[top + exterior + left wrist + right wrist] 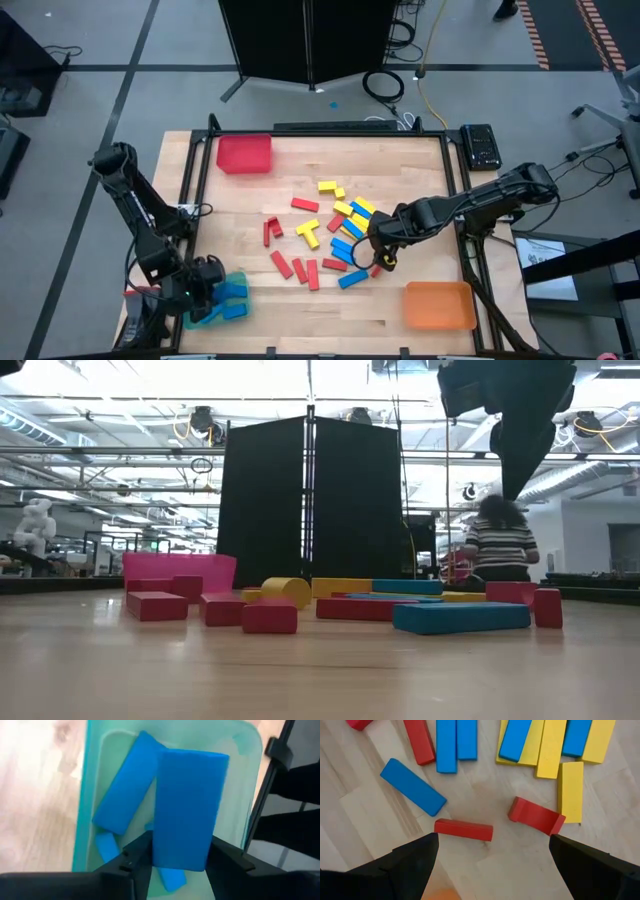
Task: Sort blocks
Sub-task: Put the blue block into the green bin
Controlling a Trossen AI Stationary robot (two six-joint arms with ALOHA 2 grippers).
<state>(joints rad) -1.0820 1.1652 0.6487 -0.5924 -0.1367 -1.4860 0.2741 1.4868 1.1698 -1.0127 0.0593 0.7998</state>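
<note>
Red, blue and yellow blocks (335,235) lie scattered on the middle of the wooden table. At the near left stands a teal tray (236,285) with blue blocks (122,795) in it. My left gripper (182,862) is over this tray, letting go of another blue block (187,805). My right gripper (492,865) hangs open, pointing down, above the near right of the pile. Below it a red block (464,830) lies flat, and a second red block (536,816) lies close by. It touches neither. My left gripper has the blue block between its two fingers (137,857), on the two long sides near the near end (172,857). The fingers slant down over the teal tray. The block sticks out ahead of the fingertips, above the blue blocks in the tray.
A red tray (245,153) stands at the far left corner and an orange tray (438,305) at the near right. A raised frame (455,170) runs round the table. In the low view a person (500,540) sits in the room beyond the table.
</note>
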